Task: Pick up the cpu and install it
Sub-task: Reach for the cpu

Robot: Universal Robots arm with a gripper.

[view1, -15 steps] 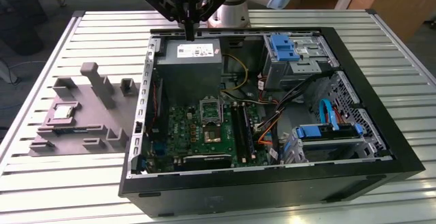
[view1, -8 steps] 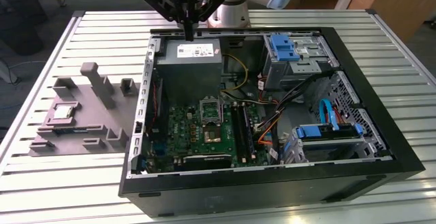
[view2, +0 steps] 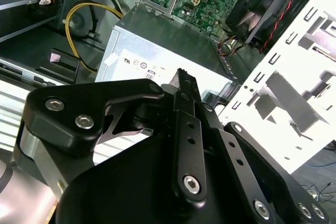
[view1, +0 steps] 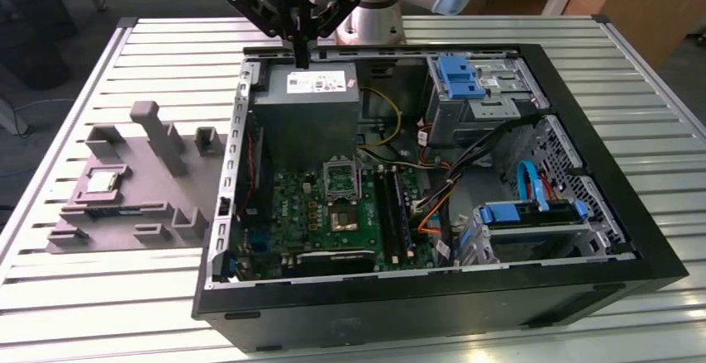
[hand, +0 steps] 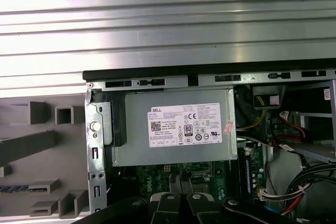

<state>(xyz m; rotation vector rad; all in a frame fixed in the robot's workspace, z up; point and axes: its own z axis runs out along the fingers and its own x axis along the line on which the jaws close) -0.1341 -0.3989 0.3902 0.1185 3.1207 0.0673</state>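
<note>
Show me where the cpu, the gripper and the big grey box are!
cpu (view1: 102,183): exterior view, middle of its silvery top.
gripper (view1: 300,61): exterior view, midway between its fingertips.
grey box (hand: 184,125): first wrist view, on its white label.

Diffuse overhead light, no hard shadows. In the exterior view the slatted table (view1: 99,297) reads bright, while the walls of the computer case (view1: 441,317) shade the circuit board (view1: 314,210) inside. In the first wrist view the table slats (hand: 168,9) glare in pale bands. In the second wrist view the black gripper (view2: 182,77) carries soft highlights, and the parts tray (view2: 294,103) washes out almost to white.
</note>
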